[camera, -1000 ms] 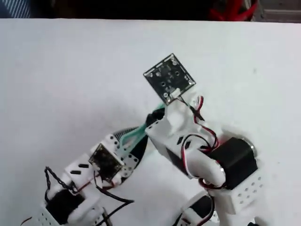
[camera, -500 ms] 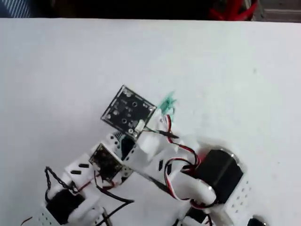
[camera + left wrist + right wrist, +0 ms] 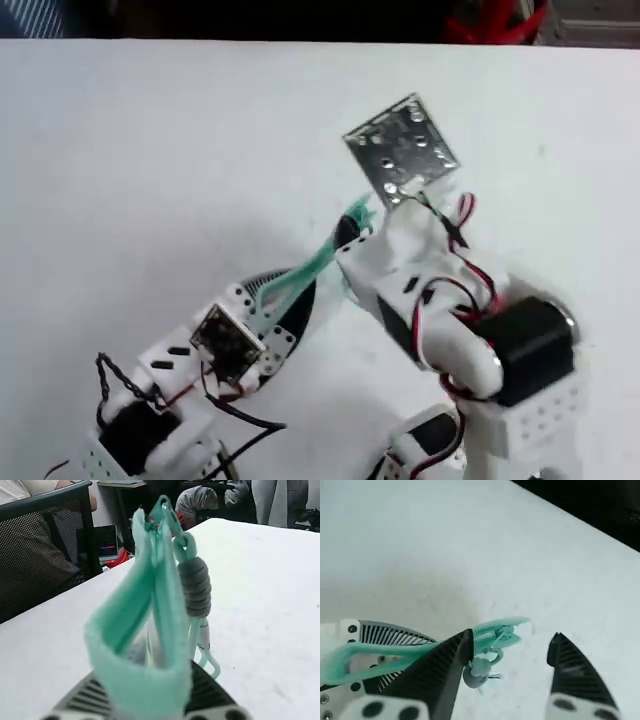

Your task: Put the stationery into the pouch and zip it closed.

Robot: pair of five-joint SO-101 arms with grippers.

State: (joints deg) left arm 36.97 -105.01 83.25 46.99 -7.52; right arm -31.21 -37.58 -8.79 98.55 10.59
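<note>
— Starting with the biggest thing: what lies under you?

— A white table (image 3: pixel 150 150). Both my arms lean in over its near side. From above, my right arm (image 3: pixel 450 310) is the bulkier one, and my left arm (image 3: pixel 160 400) sits low beside it.

— And where is the pouch?

— The mint-green pouch (image 3: pixel 312 265) runs in a slanting line between the two, from my left pincer toward my right one. It is pulled out long and thin.

— How do your pincers stand?

— My left pincer (image 3: pixel 280 298) is clamped on one end of the pouch, and the cloth stands up out of its ribbed black jaws. My right pincer (image 3: pixel 512 637) is spread wide and grips nothing. The pouch's far tip lies right at the tip of one finger (image 3: pixel 452 657). Whether cloth and finger touch there, I cannot tell.

— Anything smaller?

— A grey zip pull (image 3: pixel 195 587) hangs beside the pouch's edge near that far end, with a thin mint loop dangling below it. I cannot tell whether the zip is drawn shut or what is inside the pouch.
</note>
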